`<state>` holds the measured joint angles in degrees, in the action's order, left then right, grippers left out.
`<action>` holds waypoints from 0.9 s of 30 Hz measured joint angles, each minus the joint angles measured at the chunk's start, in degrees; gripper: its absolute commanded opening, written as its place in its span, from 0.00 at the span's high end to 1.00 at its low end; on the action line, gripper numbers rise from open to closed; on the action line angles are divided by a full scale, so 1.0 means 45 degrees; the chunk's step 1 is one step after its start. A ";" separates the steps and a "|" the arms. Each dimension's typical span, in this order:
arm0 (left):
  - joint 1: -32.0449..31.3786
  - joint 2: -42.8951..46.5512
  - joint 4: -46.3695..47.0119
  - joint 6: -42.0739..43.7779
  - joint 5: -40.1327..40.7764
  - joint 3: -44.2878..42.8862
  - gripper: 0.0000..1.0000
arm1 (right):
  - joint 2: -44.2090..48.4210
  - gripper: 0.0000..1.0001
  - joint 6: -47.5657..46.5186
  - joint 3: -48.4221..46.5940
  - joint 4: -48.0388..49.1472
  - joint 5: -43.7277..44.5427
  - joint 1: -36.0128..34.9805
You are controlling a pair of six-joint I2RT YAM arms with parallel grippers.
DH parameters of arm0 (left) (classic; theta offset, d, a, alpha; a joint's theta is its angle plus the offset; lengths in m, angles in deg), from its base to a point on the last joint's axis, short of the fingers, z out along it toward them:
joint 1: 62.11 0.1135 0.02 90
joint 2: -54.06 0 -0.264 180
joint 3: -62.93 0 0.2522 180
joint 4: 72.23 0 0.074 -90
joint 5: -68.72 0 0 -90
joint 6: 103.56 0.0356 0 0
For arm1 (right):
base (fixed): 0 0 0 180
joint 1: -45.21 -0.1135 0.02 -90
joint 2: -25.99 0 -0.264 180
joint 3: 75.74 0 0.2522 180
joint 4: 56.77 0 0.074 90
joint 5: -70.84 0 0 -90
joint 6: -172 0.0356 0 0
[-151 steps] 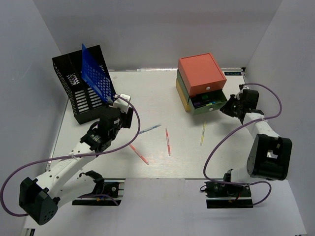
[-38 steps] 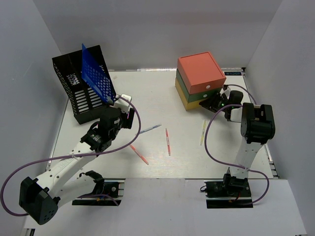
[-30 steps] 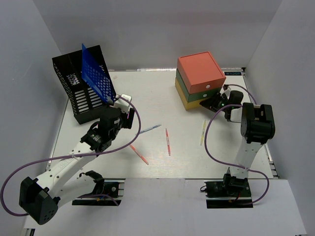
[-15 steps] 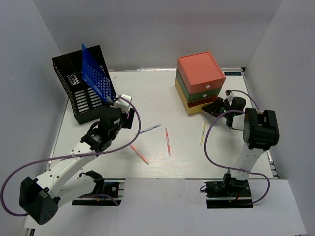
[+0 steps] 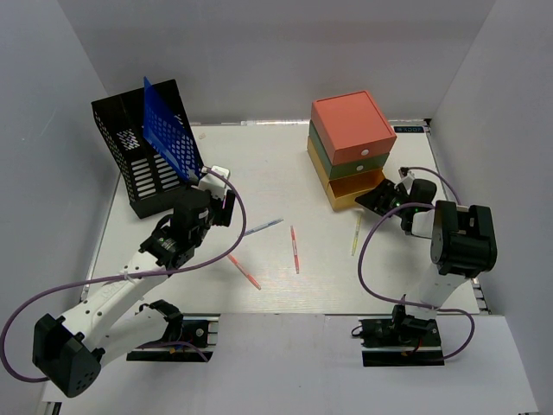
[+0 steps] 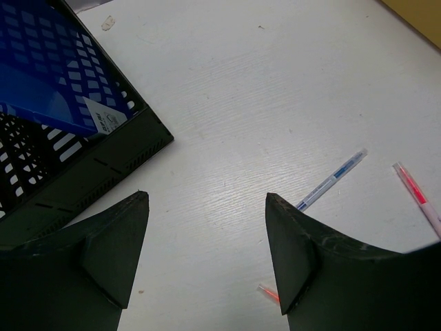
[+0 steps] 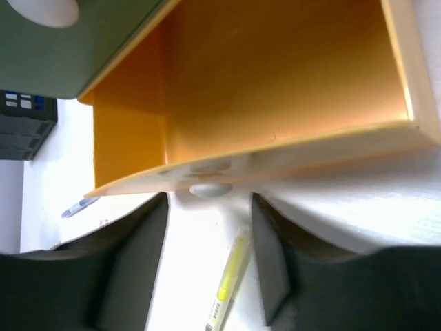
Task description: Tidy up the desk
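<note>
The white desk (image 5: 276,164) carries a stacked drawer box (image 5: 350,138) at the back right, orange on top, green in the middle. Its yellow bottom drawer (image 5: 356,190) stands pulled out, and its inside (image 7: 275,76) looks bare. My right gripper (image 5: 373,199) is open just in front of the drawer's small knob (image 7: 210,188), fingers to either side, not touching it. A yellow highlighter (image 7: 227,289) lies on the desk below those fingers. My left gripper (image 5: 216,203) hangs open above the desk beside the black mesh rack (image 5: 138,160), holding nothing.
A blue folder (image 5: 168,138) leans in the rack. Loose on the desk lie a blue pen (image 5: 262,226), a red pen (image 5: 295,249), another red pen (image 5: 244,271) and the yellow highlighter (image 5: 356,233). White walls close in both sides and the back.
The right gripper drew the yellow bottom drawer out toward the near right, then opened and let go of its knob. The left arm has not moved.
</note>
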<state>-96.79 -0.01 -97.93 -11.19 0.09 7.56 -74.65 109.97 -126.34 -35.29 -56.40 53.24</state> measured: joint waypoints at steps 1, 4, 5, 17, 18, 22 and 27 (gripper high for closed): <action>0.0000 0.0015 0.0000 0.0005 0.0000 0.0000 0.22 | 0.0024 0.36 -0.0039 0.0000 -0.0107 -0.0005 0.0000; 0.0000 0.0039 0.0005 0.0000 0.0000 0.0000 0.22 | 0.0296 0.24 -0.0287 0.0010 -0.0617 0.0005 0.0058; 0.0000 0.0039 0.0005 0.0000 0.0000 0.0000 0.22 | 0.0505 0.24 -0.0491 0.0015 -0.0913 0.0034 0.0092; -0.0097 0.0287 0.0053 0.0000 -0.0185 0.0010 0.26 | 0.6358 0.82 -0.5445 0.0544 -0.5537 0.0015 0.0588; -0.0097 0.0291 0.0053 -0.0005 -0.0189 0.0010 0.26 | 0.6479 0.87 -0.5965 0.0272 -0.6392 0.0019 0.0505; -0.0097 0.0296 0.0053 -0.0010 -0.0199 0.0010 0.26 | 0.5974 0.88 -0.7538 -0.1195 -0.9272 0.0311 0.0078; -0.0097 0.0301 0.0049 -0.0010 -0.0194 0.0010 0.26 | 0.5702 0.67 -0.8723 -0.1836 -1.1589 0.1593 -0.1190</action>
<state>-97.23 1.35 -97.71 -11.23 -0.79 7.61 -48.99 70.71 -134.60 -87.44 -49.23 47.88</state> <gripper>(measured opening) 0.737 0.279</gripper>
